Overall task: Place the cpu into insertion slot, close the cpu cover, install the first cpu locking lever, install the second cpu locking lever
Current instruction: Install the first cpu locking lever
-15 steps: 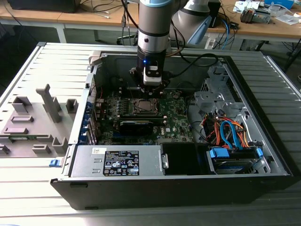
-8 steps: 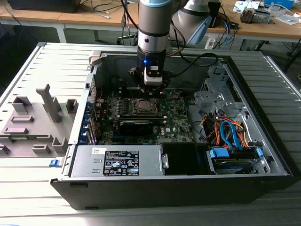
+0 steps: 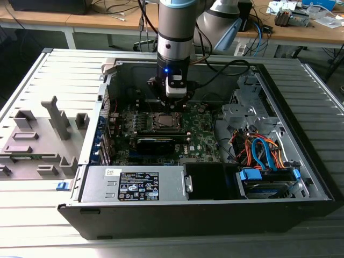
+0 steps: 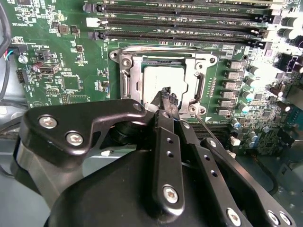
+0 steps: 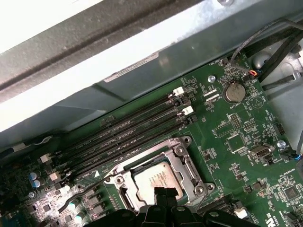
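Observation:
The cpu (image 4: pixel 163 82) (image 5: pixel 158 179) lies in the insertion slot (image 3: pixel 164 121) on the green board, its pale metal top facing up. The silver cpu cover (image 4: pixel 130 78) (image 5: pixel 182 161) lies flat around it, with the chip showing through its window. My gripper (image 4: pixel 166 94) (image 5: pixel 163 193) hangs just above the near edge of the socket, its black fingertips (image 4: pixel 170 100) pressed together and holding nothing. A thin metal locking lever (image 4: pixel 208 130) juts out from the socket's corner beside the fingers. In the exterior view the gripper (image 3: pixel 173 103) hovers over the socket.
Long black memory slots (image 4: pixel 180 21) (image 5: pixel 132 135) run beside the socket. The grey case wall (image 5: pixel 142 61) rises past them. A power supply (image 3: pixel 134 185) and coloured cables (image 3: pixel 263 150) fill the case's front and the exterior view's right. Grey fixtures (image 3: pixel 43 134) stand outside.

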